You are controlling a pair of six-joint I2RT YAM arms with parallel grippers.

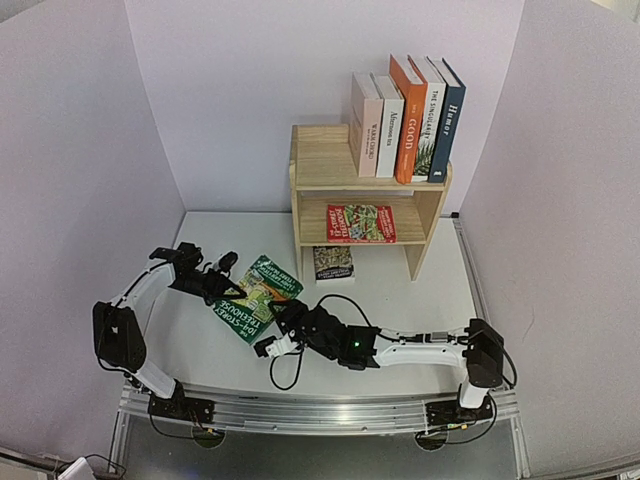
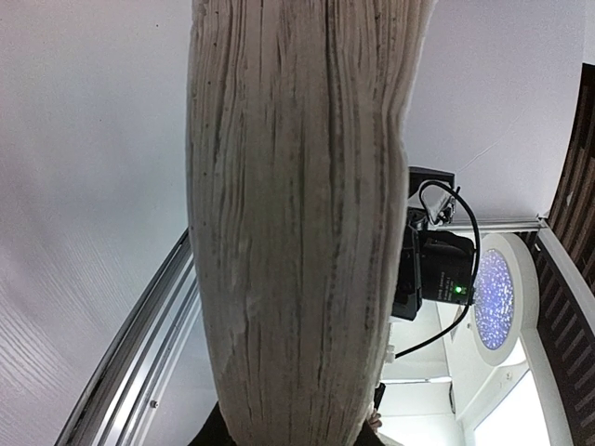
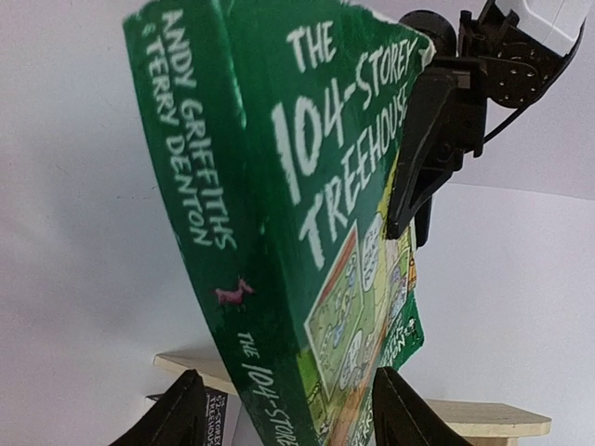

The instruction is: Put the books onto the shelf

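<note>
Step in hand, by my judgement: passing the green paperback (image 1: pixel 258 298) between arms, clear of the bench (image 1: pixel 400 290). My left gripper (image 1: pixel 228 287) is clamped on its edge. My right gripper (image 1: pixel 281 318) stands wide astride its lower end, not yet closed. Next: close right, release left, carry to the shelf (image 1: pixel 320 186). Left wrist view shows page edges, with its fingers hidden.

green paperback book (image 2: pixel 297 232) swamps the left wrist view, pale page edges cut off top and bottom. right wrist view: its lower end runs off frame, small dark paperback (image 3: pixel 216 409) mostly tucked behind a finger (image 3: pixel 177 413) of the right end effector (image 3: pixel 288 376).
</note>
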